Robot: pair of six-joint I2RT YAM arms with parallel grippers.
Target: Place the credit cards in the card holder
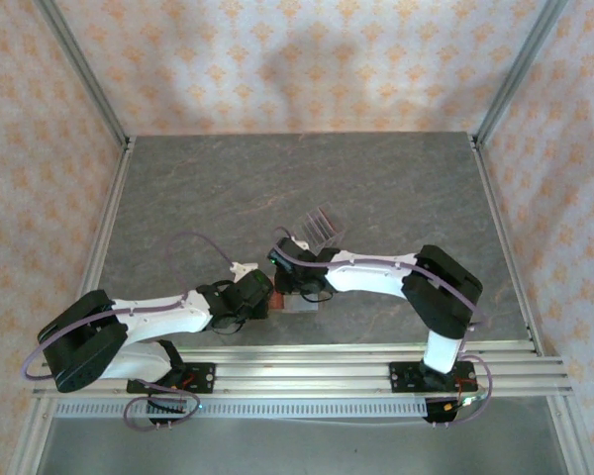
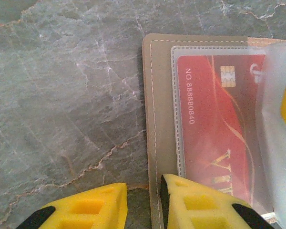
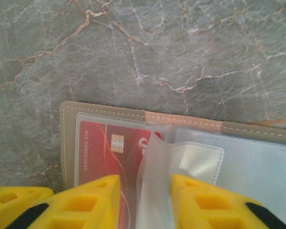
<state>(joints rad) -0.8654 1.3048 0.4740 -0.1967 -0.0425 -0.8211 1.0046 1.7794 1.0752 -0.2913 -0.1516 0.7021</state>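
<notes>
Red credit card (image 2: 214, 119): one, sleeved inside one open card holder (image 2: 157, 95).

Top external view: light even, diffuse and fairly bright; soft shadows fall on the back wall (image 1: 277, 69), fainter ones on the counter (image 1: 396, 188), and the picture is slightly hazy, with fine detail lost. Wrist views: warm and well lit, marble veining and red card (image 2: 214, 119) print sharp. The left pincer (image 2: 143, 191) and right pincer (image 3: 144, 181) blur at the bottom edge, and the clear sleeve (image 3: 257, 167) has a milky sheen.

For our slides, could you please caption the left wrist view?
Left gripper straddling the edge of the open card holder, a red card in its clear sleeve.
</notes>
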